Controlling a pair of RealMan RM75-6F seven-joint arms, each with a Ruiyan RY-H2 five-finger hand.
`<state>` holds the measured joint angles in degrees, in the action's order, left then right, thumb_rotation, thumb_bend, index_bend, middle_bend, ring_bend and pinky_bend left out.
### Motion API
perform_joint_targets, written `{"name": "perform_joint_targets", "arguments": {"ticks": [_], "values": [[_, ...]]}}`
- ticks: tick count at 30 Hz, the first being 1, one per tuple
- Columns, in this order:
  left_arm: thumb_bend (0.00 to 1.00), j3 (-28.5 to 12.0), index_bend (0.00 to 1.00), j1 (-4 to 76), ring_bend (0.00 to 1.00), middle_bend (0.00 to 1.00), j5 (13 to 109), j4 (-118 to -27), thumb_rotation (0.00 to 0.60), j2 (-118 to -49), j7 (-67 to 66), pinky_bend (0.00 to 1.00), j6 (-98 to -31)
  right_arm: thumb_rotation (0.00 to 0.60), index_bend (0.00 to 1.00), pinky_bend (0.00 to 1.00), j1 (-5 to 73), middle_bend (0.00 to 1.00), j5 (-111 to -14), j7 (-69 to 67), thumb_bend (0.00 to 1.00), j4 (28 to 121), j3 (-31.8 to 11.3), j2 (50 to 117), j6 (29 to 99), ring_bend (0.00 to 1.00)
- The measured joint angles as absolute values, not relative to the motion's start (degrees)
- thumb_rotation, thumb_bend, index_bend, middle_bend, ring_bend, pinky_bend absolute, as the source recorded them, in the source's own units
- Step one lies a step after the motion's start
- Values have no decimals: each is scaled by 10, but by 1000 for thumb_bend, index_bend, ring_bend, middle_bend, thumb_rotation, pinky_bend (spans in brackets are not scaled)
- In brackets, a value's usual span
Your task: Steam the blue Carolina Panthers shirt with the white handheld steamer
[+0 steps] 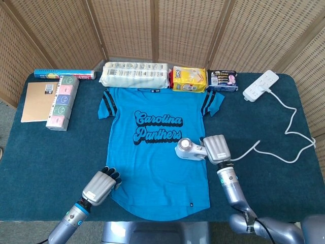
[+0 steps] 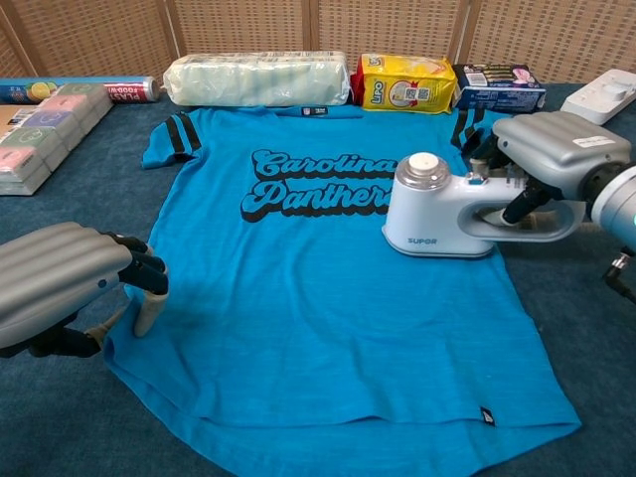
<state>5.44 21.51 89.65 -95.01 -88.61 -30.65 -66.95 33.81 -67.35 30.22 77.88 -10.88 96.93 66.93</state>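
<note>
The blue Carolina Panthers shirt (image 1: 157, 152) (image 2: 318, 308) lies flat on the dark blue table, logo up. My right hand (image 1: 217, 148) (image 2: 558, 154) grips the handle of the white handheld steamer (image 1: 189, 150) (image 2: 437, 214), which is on the shirt's right side beside the lettering. Its cord (image 1: 277, 152) trails right to a white power strip (image 1: 261, 85). At the shirt's lower left corner my left hand (image 1: 101, 184) (image 2: 70, 278) rests with curled fingers, fingertips pinching the hem edge.
Along the back edge sit a wrapped tissue roll pack (image 1: 134, 74), a yellow packet (image 1: 189, 79), a dark blue packet (image 1: 222, 80), and a tube (image 1: 63, 74). A brown notebook (image 1: 38, 101) and a pastel box stack (image 1: 62, 101) lie at the left. A wicker screen stands behind.
</note>
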Motion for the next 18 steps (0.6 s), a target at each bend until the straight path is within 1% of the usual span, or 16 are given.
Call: {"name": "perform_joint_targets", "arguments": {"ticks": [18], "values": [[558,53,610,214,323,454,899,-941,600,-887,-295,334,-668,600,664,774,360,720,-674,331,337,779,-110,1024,663,794]]}}
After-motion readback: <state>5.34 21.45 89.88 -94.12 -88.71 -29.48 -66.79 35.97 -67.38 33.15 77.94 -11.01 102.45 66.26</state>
